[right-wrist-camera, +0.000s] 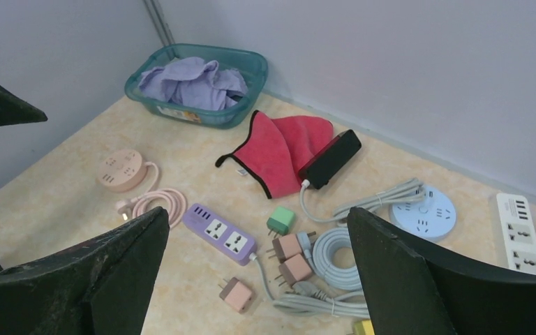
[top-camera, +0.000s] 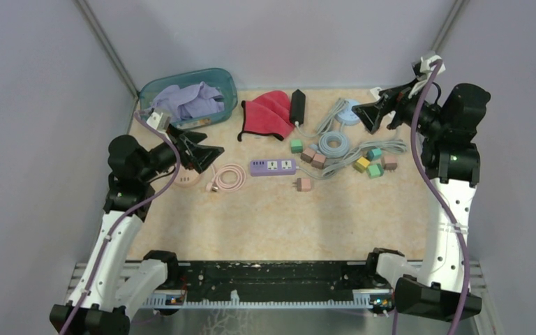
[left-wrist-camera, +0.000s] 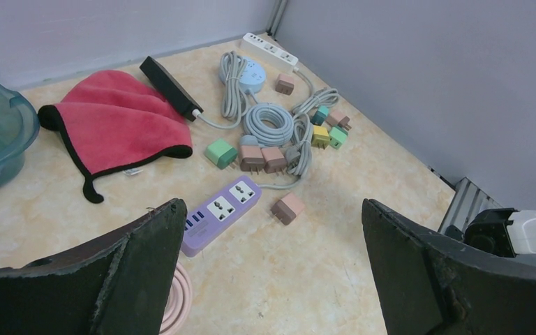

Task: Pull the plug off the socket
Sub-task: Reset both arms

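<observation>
A: Spotted the socket piece?

B: Yes. Purple rectangular plastic power strip, lying flat on the beige marbled bench, centre of the top frame. Two white-faced outlets toward the right end, a row of small ports toward the left.

A: And the plug?

B: Small salmon-pink cube plug, just lower right of the strip. Close by but apart, resting on the bench, prongs pointing left.

A: Joined to anything?

B: Grey cord leaving the strip's right end and running into the heap of coiled cables and coloured cube plugs, right of centre. Cannot tell from here whether any of those sits in a socket.

A: Fingers?

B: Left fingers spread wide apart, gripping nothing, at left of the top frame near the round pink socket hub and coiled pink cable. Right fingers equally wide, gripping nothing, at upper right beside the pale blue round socket hub.

A: Behind the strip?

B: Red cloth with a black bar-shaped strip at its right edge.
</observation>
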Action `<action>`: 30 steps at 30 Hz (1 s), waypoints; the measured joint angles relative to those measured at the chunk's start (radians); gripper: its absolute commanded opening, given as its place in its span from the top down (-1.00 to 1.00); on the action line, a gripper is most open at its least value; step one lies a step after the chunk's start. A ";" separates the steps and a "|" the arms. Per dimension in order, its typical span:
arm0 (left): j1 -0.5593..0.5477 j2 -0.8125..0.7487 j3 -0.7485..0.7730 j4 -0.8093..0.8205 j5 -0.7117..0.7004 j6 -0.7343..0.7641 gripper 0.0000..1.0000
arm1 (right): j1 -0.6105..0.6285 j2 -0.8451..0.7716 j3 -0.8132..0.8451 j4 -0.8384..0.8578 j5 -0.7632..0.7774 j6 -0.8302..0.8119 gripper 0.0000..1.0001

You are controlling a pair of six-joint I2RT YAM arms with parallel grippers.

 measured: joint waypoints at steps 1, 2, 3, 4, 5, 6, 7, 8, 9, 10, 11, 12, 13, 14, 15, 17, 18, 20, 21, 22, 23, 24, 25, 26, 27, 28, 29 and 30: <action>0.000 0.000 0.002 0.000 0.000 0.000 -1.00 | 0.000 -0.003 0.000 -0.005 0.002 -0.003 -0.98; 0.000 -0.001 0.002 0.000 0.000 0.000 -1.00 | 0.000 -0.006 0.000 -0.011 0.005 -0.006 -0.98; 0.000 -0.002 0.002 -0.001 0.000 0.000 -1.00 | 0.000 -0.007 0.000 -0.017 0.007 -0.010 -0.98; 0.000 -0.002 0.002 -0.001 0.000 0.000 -1.00 | 0.000 -0.007 0.000 -0.022 0.008 -0.010 -0.98; 0.000 -0.002 0.002 -0.003 0.000 0.000 -1.00 | 0.000 -0.007 0.000 -0.026 0.009 -0.010 -0.98; 0.000 -0.003 0.002 -0.005 0.000 0.000 -1.00 | 0.000 -0.007 0.000 -0.029 0.010 -0.010 -0.98; 0.000 -0.005 0.002 -0.006 0.000 0.000 -1.00 | 0.000 -0.007 0.000 -0.030 0.011 -0.011 -0.98; 0.000 -0.006 0.002 -0.006 0.000 0.000 -1.00 | 0.000 -0.007 0.000 -0.031 0.011 -0.011 -0.98; 0.000 -0.008 0.002 -0.008 0.000 0.000 -1.00 | 0.000 -0.007 0.000 -0.032 0.011 -0.010 -0.98; 0.000 -0.009 0.002 -0.009 -0.001 0.001 -1.00 | 0.000 -0.007 0.000 -0.032 0.011 -0.010 -0.98; 0.000 -0.011 0.002 -0.011 -0.001 0.001 -1.00 | 0.000 -0.007 0.000 -0.033 0.011 -0.010 -0.98; 0.000 -0.013 0.002 -0.012 -0.001 0.001 -1.00 | 0.000 -0.007 -0.001 -0.033 0.011 -0.010 -0.98; 0.000 -0.014 0.002 -0.012 -0.001 0.001 -1.00 | 0.000 -0.007 -0.001 -0.033 0.011 -0.010 -0.98; 0.000 -0.015 0.002 -0.013 -0.001 0.001 -1.00 | 0.000 -0.007 -0.001 -0.033 0.011 -0.010 -0.98; 0.000 -0.016 0.002 -0.013 -0.002 0.001 -1.00 | 0.000 -0.008 -0.001 -0.033 0.011 -0.010 -0.98; 0.000 -0.018 0.002 -0.016 -0.003 0.004 -1.00 | 0.000 -0.008 -0.001 -0.033 0.011 -0.010 -0.98; 0.000 -0.018 0.002 -0.019 -0.004 0.005 -1.00 | 0.000 -0.008 -0.001 -0.033 0.011 -0.010 -0.98; 0.000 -0.018 0.002 -0.023 -0.005 0.005 -1.00 | 0.000 -0.009 -0.002 -0.033 0.011 -0.010 -0.98; 0.000 -0.019 0.002 -0.025 -0.005 0.006 -1.00 | 0.000 -0.010 -0.002 -0.033 0.011 -0.010 -0.98; 0.000 -0.019 0.002 -0.028 -0.005 0.006 -1.00 | 0.000 -0.010 -0.002 -0.033 0.011 -0.010 -0.98; 0.000 -0.019 0.002 -0.028 -0.005 0.007 -1.00 | 0.000 -0.011 -0.002 -0.033 0.011 -0.010 -0.98; 0.000 -0.019 0.002 -0.029 -0.005 0.008 -1.00 | 0.000 -0.011 -0.002 -0.034 0.011 -0.010 -0.98; 0.000 -0.019 0.002 -0.029 -0.005 0.008 -1.00 | 0.000 -0.011 -0.002 -0.034 0.011 -0.010 -0.98; 0.000 -0.019 0.002 -0.029 -0.005 0.009 -1.00 | 0.000 -0.011 -0.002 -0.034 0.011 -0.010 -0.98; 0.000 -0.019 0.002 -0.030 -0.005 0.010 -1.00 | 0.000 -0.011 -0.002 -0.034 0.011 -0.010 -0.98; 0.000 -0.019 0.002 -0.030 -0.005 0.010 -1.00 | 0.000 -0.011 -0.002 -0.034 0.011 -0.010 -0.98; 0.000 -0.019 0.002 -0.031 -0.005 0.011 -1.00 | 0.000 -0.011 -0.002 -0.034 0.012 -0.010 -0.98; 0.000 -0.019 0.002 -0.031 -0.005 0.012 -1.00 | 0.000 -0.011 -0.002 -0.034 0.012 -0.010 -0.98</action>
